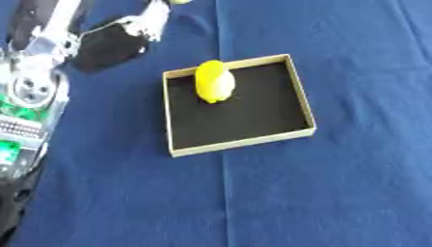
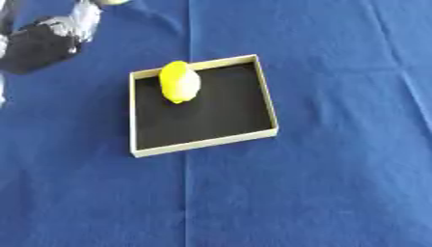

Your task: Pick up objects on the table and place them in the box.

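A yellow, lemon-shaped object (image 1: pixel 214 81) is being held by the box (image 1: pixel 300 99): it is lying on the black floor of the shallow, tan-walled tray, in the far left part, close to the far wall. That much of the task is judged as done.

The left robot hand (image 1: pixel 108 44) is being shown at the upper left, over the blue-covered table (image 1: pixel 337 193), well apart from the box and to its far left. The dark palm is being seen with pale fingers (image 1: pixel 150 21) reaching toward the top edge; whether these are being kept straight or curled cannot be told, and a yellow object is being held in them. The left arm is being shown down the left edge of the left eye view, with silver joints and green boards exposed.

A small yellow shape (image 1: pixel 179 1) is being cut off by the top edge, held in those fingers. It is judged as another object that has already been picked up, though what it is cannot be made out. No loose thing is being shown on the cloth around the box.

The right robot hand is not being shown in either view.
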Robot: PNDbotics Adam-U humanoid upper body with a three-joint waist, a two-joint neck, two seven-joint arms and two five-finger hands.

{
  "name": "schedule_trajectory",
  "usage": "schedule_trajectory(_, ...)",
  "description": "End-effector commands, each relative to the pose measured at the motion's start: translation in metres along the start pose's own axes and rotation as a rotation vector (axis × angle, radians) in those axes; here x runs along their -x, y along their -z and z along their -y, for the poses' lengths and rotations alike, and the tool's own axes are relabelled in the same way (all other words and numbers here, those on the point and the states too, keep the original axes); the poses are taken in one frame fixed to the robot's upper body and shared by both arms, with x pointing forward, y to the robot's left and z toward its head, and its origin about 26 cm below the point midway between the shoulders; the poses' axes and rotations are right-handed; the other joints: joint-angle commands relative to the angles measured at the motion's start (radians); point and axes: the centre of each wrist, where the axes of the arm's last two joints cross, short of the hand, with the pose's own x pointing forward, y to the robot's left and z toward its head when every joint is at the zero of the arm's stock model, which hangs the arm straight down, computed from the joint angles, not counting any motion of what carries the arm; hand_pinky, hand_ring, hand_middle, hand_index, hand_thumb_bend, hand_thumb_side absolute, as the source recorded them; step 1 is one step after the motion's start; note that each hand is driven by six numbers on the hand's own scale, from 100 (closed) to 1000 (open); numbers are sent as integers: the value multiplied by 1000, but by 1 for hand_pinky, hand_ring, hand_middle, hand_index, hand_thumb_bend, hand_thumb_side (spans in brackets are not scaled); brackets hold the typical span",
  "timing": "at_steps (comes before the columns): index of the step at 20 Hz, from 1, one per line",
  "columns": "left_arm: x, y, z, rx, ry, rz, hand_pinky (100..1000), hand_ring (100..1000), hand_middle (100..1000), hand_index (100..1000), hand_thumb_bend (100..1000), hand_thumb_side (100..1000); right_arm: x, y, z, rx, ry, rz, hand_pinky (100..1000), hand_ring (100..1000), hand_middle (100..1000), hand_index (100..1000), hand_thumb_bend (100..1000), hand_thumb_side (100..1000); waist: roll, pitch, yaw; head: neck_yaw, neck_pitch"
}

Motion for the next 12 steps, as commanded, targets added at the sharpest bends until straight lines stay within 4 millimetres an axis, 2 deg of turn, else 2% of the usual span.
schedule_trajectory(1, -1, 0, -12, -21, 2, 38, 917, 818, 801, 791, 100, 546, -6, 7, 8, 9, -22, 40, 796, 886, 727, 790, 100, 813, -6, -28, 1, -1, -2)
schedule_trajectory(5, -5, -5, 5, 142, 9, 55, 893, 806, 784, 798, 100, 455, -6, 7, 7, 13, -21, 38, 796, 886, 727, 789, 100, 811, -5, -28, -2, 2, -5)
schedule_trajectory(6, -5, -5, 11, 188, 21, 56, 893, 806, 784, 798, 100, 455, -6, 7, 7, 12, -19, 37, 796, 886, 727, 789, 100, 811, -5, -28, -3, 4, -5)
schedule_trajectory(9, 2, -9, 37, 340, 84, 34, 871, 800, 772, 823, 100, 376, -7, 7, 6, 8, -16, 40, 796, 886, 727, 790, 100, 812, -4, -28, -11, 9, -7)
schedule_trajectory(12, 14, -14, 64, 450, 168, -6, 863, 800, 768, 841, 100, 346, -7, 7, 5, 3, -14, 40, 796, 886, 727, 789, 100, 813, -1, -26, -18, 11, -8)
